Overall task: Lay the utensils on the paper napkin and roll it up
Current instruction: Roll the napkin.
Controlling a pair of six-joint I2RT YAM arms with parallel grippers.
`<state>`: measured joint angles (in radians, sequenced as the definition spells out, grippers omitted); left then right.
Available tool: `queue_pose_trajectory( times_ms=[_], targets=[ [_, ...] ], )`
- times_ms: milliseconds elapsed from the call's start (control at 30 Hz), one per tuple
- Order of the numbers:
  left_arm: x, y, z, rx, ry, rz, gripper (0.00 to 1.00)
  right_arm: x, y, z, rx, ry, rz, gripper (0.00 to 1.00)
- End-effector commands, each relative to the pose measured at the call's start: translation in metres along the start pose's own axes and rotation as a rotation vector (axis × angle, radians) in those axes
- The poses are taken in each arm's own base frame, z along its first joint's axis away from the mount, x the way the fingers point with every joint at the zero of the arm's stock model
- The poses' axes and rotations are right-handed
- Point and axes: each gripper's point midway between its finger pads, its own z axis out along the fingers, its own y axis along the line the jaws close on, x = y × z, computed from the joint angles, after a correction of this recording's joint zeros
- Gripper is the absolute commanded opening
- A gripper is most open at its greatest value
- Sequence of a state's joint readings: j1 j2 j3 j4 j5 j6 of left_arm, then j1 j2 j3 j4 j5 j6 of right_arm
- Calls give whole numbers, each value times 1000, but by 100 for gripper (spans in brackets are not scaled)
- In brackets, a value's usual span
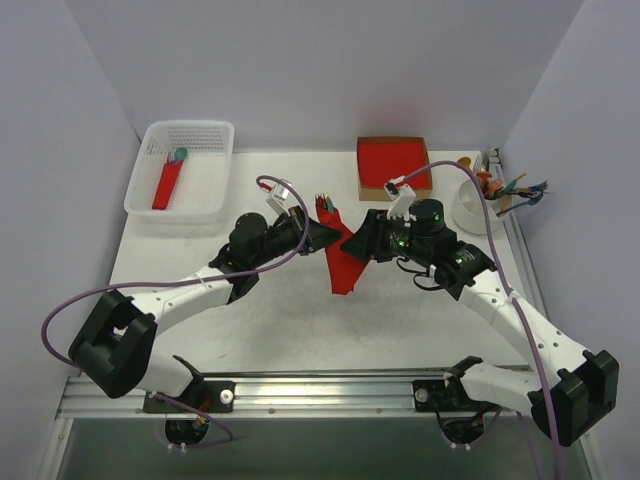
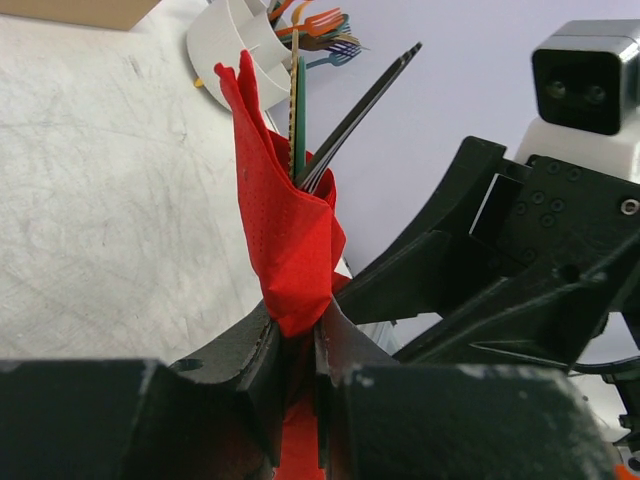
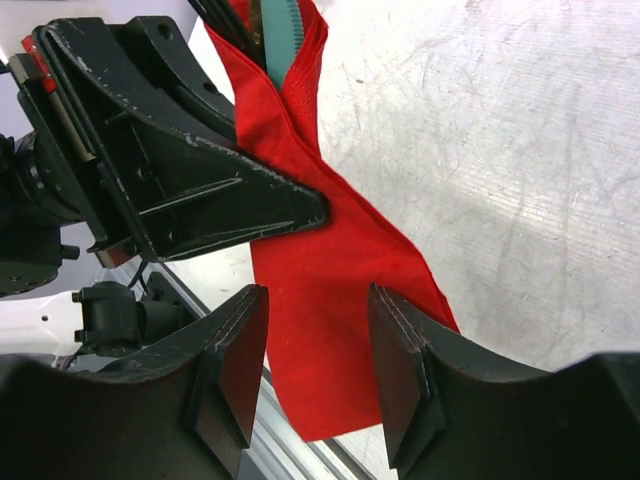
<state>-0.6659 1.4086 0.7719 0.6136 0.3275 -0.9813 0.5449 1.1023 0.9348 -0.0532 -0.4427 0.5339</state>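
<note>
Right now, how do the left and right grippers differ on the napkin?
The left gripper has fingers pinched shut on the paper napkin, near where the utensils stick out; the right gripper has fingers apart, straddling the napkin's loose tail without clamping. Both face each other at the same red bundle.

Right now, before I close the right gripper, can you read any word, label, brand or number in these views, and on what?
None: no view shows readable writing.
The paper napkin, cardboard tray, white basket and white cup appear unmarked.
The left gripper and right gripper show no legible label.
</note>
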Motion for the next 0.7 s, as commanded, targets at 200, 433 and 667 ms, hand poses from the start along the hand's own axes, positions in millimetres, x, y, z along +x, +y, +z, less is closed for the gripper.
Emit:
queue_pose_trajectory(
  times_ms=[200,433,667],
  targets=[
    [-20,-64,-6,224,-23,11,11,-11,13,3,-69,-54,-9,41],
    [-21,-75,-11,279,-19,5,11,-6,11,-2,-61,-50,-8,41],
    [-22,-84,-15,338,-22,-12,11,-4,20,-11,-103,-62,3,42]
  ],
)
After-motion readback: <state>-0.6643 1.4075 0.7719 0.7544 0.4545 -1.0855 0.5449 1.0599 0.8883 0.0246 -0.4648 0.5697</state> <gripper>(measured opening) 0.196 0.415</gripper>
